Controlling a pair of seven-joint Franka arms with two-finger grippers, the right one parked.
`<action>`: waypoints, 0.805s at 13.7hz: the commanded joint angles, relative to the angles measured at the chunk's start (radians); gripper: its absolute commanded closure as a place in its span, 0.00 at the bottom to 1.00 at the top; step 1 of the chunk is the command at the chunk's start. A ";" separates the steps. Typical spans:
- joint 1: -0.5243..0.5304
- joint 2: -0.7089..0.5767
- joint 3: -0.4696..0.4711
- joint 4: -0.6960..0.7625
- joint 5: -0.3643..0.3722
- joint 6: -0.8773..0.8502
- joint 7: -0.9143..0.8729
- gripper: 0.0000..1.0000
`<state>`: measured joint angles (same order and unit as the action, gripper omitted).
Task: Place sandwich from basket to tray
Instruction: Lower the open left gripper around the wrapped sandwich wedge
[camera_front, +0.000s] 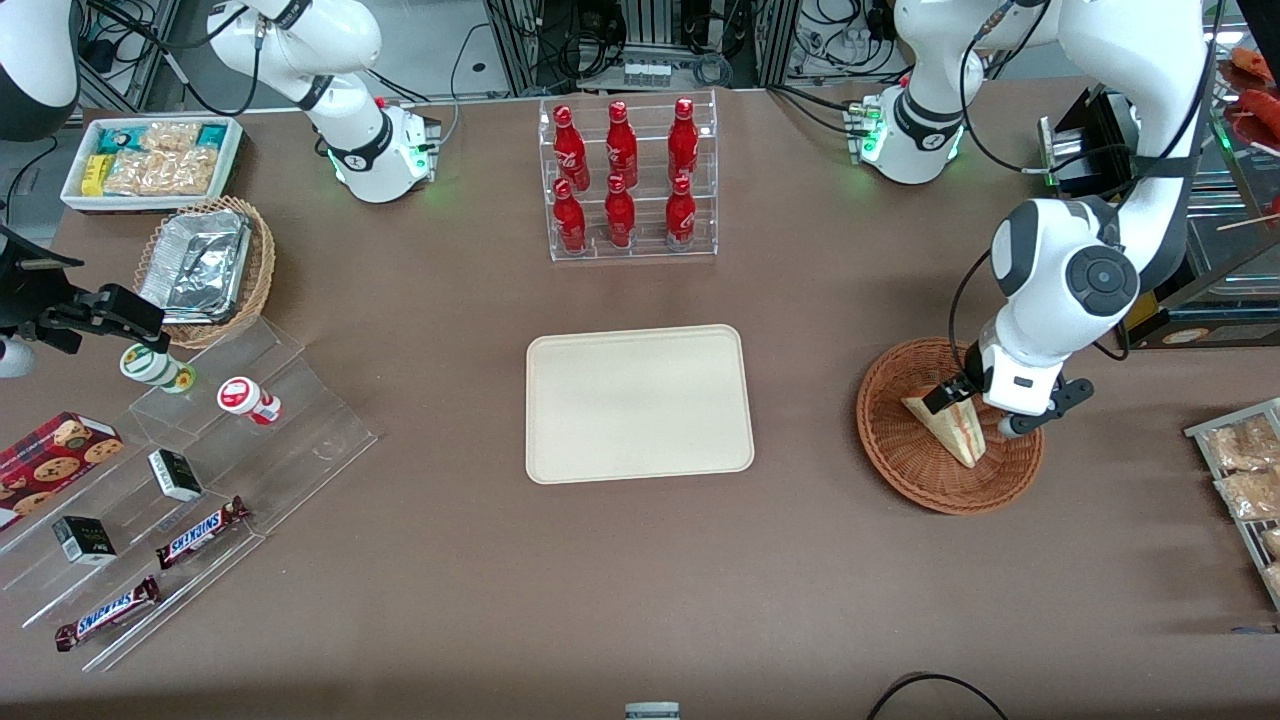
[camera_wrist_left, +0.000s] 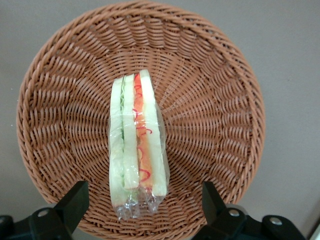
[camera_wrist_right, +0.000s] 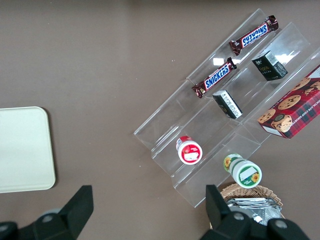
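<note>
Hovering gripper (camera_wrist_left: 141, 202), fingers spread, straddling sandwich (camera_wrist_left: 136, 145)

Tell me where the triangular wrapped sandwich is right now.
The sandwich lies in the round reddish-brown wicker basket toward the working arm's end of the table, standing on edge, with the open gripper straddling it.

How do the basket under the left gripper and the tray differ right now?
Shape: the basket is round, the tray rectangular with rounded corners.
Material and colour: the basket is reddish-brown woven wicker, the tray smooth cream-beige.
Contents: the basket holds the wrapped sandwich, standing on edge; nothing lies on the tray.
The gripper hangs open over the basket, fingers either side of the sandwich; the tray has no arm above it.
Shared: both sit flat on the brown table.
</note>
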<state>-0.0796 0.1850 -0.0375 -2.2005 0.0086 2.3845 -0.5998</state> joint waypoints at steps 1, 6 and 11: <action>-0.003 0.036 0.002 -0.004 0.017 0.039 -0.022 0.00; -0.002 0.066 0.007 -0.005 0.017 0.038 -0.020 0.00; 0.001 0.088 0.008 -0.002 0.037 0.041 -0.022 0.03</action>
<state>-0.0783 0.2654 -0.0305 -2.2014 0.0191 2.4041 -0.5998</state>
